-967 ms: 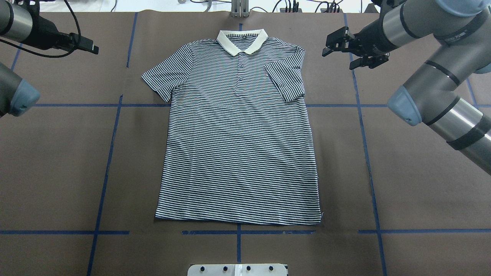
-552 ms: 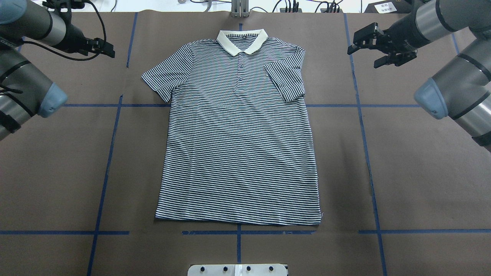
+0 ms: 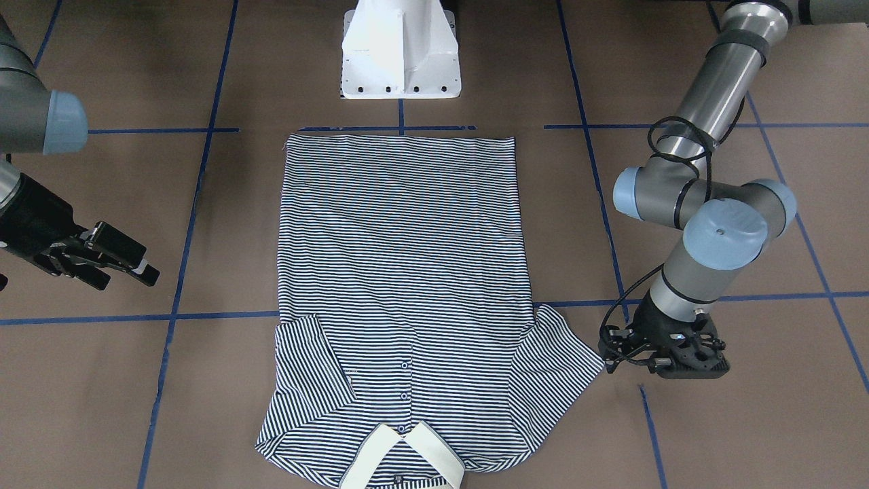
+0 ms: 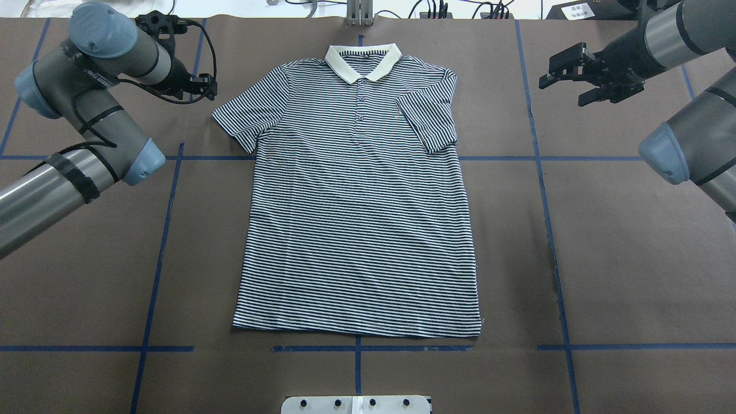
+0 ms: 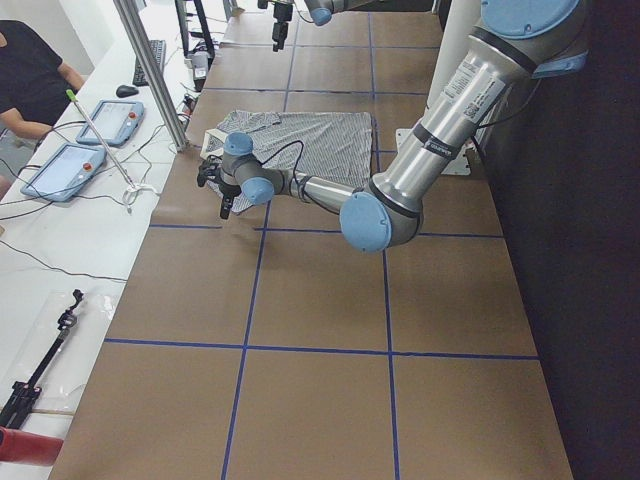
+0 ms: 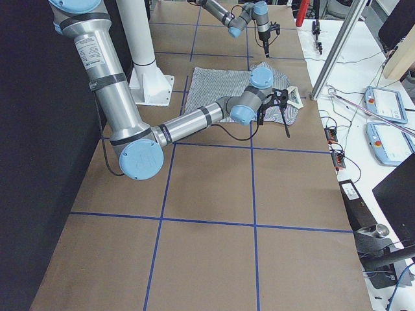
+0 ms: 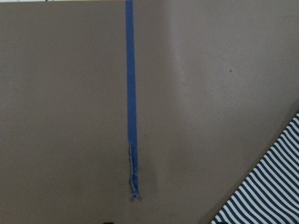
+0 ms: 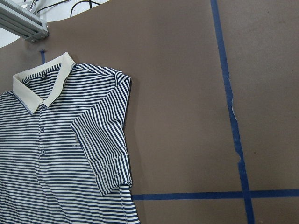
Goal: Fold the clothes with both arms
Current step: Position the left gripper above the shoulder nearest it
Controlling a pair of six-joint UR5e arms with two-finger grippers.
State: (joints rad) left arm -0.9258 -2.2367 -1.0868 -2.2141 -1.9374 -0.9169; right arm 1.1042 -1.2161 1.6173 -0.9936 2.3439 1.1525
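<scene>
The striped polo shirt (image 4: 359, 218) lies flat and face up on the brown table, with its cream collar (image 4: 362, 60) at the far end. The sleeve on the robot's right side (image 4: 428, 123) is folded in over the chest. The sleeve on its left side (image 4: 241, 118) is spread out. My left gripper (image 4: 206, 87) points down just beside the outer edge of that spread sleeve; it looks open and empty and also shows in the front view (image 3: 611, 354). My right gripper (image 4: 566, 77) is open and empty, hovering well to the right of the shirt's shoulder. The shirt also shows in the right wrist view (image 8: 60, 154).
Blue tape lines (image 4: 155, 253) grid the brown table cover. The white pedestal base (image 3: 400, 54) stands at the shirt's hem end. An aluminium post (image 4: 359, 11) rises behind the collar. A side bench with tablets (image 5: 85, 140) and a seated person (image 5: 30, 80) lies beyond the far edge.
My left arm swung in from the far left, bringing its gripper rightwards to the spread sleeve. My right gripper drew back to the right, away from the shirt. The shirt has not moved.
</scene>
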